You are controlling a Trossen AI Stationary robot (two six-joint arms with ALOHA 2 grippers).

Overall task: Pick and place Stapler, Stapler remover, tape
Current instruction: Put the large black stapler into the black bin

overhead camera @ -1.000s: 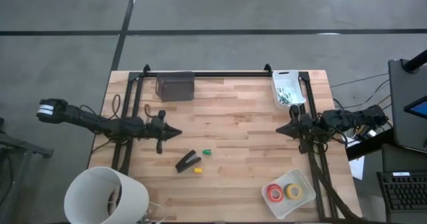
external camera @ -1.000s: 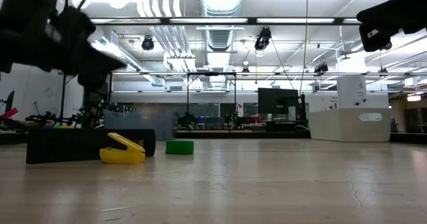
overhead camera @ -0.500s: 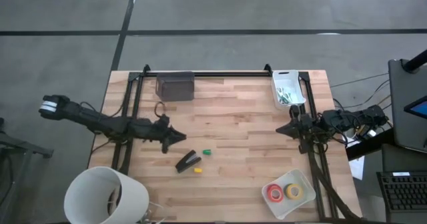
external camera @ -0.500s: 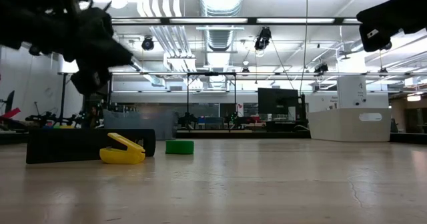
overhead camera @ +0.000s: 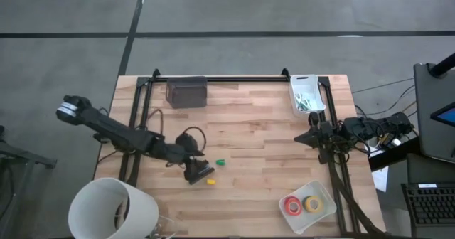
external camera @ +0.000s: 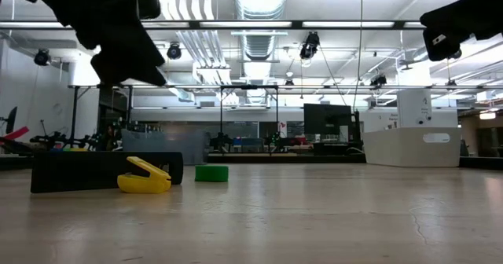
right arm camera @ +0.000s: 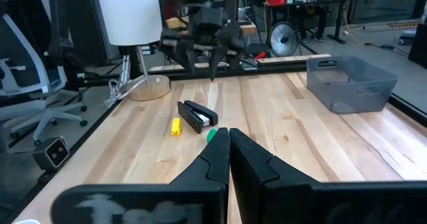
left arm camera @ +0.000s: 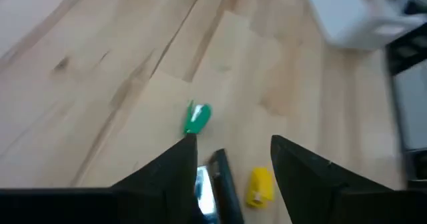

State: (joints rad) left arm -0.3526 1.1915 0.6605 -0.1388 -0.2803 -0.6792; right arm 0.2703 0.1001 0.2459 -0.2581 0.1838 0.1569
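Observation:
The black stapler (overhead camera: 202,173) lies flat on the wooden table, left of the middle. A yellow staple remover (overhead camera: 210,181) and a small green piece (overhead camera: 220,162) lie beside it. My left gripper (left arm camera: 233,159) hangs open above the stapler's (left arm camera: 220,183) left end, one finger on either side and clear of it; the low view shows the gripper (external camera: 130,52) well above the table. A red tape roll (overhead camera: 293,206) and a yellow tape roll (overhead camera: 311,204) lie in a white tray (overhead camera: 323,191) at the near right. My right gripper (right arm camera: 229,151) waits shut by the right edge.
A dark grey box (overhead camera: 186,92) stands at the far edge, left of centre. A white bin (overhead camera: 306,95) with green bits stands at the far right. A white lamp shade (overhead camera: 114,209) overhangs the near left corner. Bare wood lies across the table's middle.
My left gripper has swung toward the table's near edge and a little to the right, from the bare wood left of centre to above the stapler. The stapler, the yellow remover and the green piece have stayed where they were.

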